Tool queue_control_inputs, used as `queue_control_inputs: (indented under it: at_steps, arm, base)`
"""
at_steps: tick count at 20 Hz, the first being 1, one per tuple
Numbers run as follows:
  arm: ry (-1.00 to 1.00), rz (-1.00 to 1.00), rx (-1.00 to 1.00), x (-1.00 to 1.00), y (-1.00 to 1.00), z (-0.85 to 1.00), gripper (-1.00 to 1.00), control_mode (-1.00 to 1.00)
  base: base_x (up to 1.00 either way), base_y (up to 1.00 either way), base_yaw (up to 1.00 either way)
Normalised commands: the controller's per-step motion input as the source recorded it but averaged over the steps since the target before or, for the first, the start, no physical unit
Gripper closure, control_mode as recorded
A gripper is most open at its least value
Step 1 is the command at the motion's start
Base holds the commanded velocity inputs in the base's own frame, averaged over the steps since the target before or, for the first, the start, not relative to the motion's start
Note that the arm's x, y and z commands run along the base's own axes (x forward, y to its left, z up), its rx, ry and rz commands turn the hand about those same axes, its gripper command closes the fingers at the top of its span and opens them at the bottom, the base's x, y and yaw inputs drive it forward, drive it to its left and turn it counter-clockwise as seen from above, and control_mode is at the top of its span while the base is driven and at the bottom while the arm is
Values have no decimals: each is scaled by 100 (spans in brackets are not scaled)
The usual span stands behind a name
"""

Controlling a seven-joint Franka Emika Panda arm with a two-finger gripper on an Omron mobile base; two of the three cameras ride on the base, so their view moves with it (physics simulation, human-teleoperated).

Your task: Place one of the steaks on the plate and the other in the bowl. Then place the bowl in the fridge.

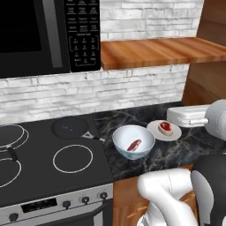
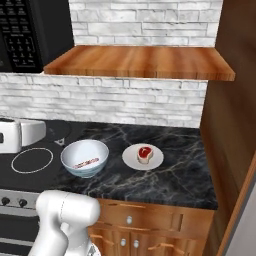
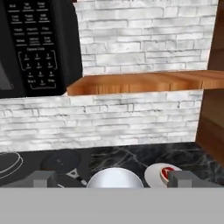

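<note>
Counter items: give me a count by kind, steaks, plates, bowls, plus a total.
Steaks: 2, one on the plate, one in the bowl
Plates: 1
Bowls: 1
Total: 4

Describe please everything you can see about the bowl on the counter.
The bowl is round and deep, white inside and pale blue-grey outside, with a smooth, ceramic-like look. It stands upright on the dark marbled counter, between the stove and the plate, close to the plate. One steak lies inside it. Nothing grips it.
</note>
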Motion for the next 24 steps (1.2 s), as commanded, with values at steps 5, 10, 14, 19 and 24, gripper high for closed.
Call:
queue_control_inputs:
  at_steps: [5, 10, 14, 19, 24]
  arm:
    - [23, 6, 12, -7, -3, -12, -100, -100]
    - [24, 2, 11, -15, -27, -8, -100, -100]
    - [30, 0, 1, -2, 0, -18, -100, -100]
    - [22, 0, 0, 0, -7, -30, -100, -100]
    - [1, 0, 0, -4, -23, -47, -100, -100]
  base:
    - [0, 9, 0]
    - [0, 0, 0]
    - [0, 0, 0]
    - [0, 0, 0]
    - [0, 0, 0]
